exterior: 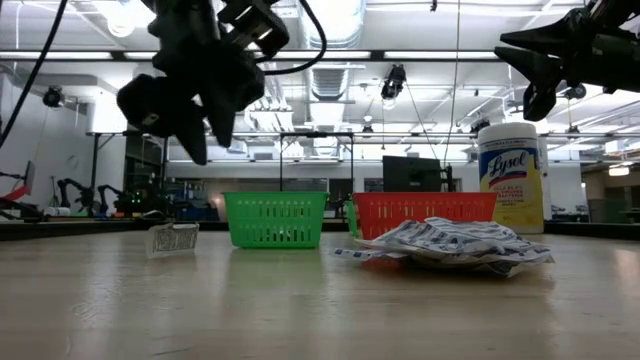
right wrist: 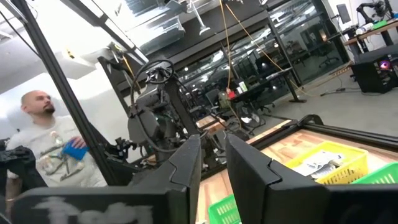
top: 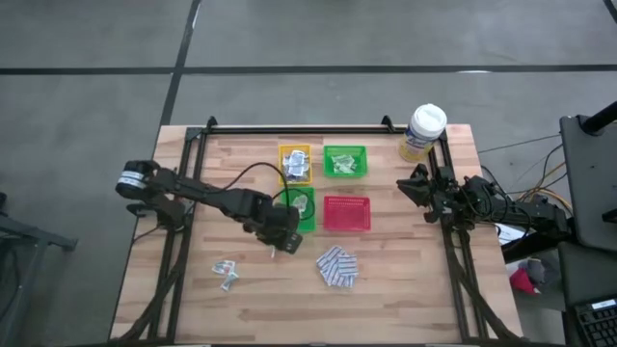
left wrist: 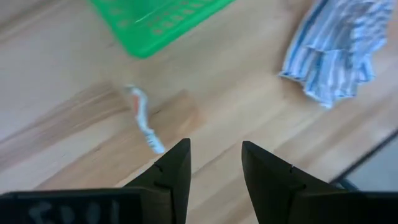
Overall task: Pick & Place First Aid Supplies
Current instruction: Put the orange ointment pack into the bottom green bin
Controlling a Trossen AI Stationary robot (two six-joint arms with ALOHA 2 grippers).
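My left gripper [top: 278, 241] [left wrist: 214, 158] hangs open above the wood table, just near of a green tray [top: 300, 208] [left wrist: 155, 25]. Nothing is between its fingers. A thin pale strip [left wrist: 143, 121] lies on the wood close by one fingertip. A heap of blue-and-white pads [top: 336, 267] [left wrist: 333, 53] [exterior: 450, 243] rests on the table to its right. A few small packets [top: 227, 274] [exterior: 173, 240] lie near the front left. The yellow tray [top: 295, 162] and the far green tray [top: 344, 161] hold supplies. My right gripper [top: 410, 185] [right wrist: 214, 158] waits raised at the table's right edge, slightly open and empty.
A red tray [top: 346, 213] [exterior: 425, 210] stands beside the near green tray. A yellow canister with a white lid [top: 422, 132] [exterior: 510, 175] is at the far right corner. A dark frame [top: 289, 128] borders the table. A person [right wrist: 53, 149] stands beyond it.
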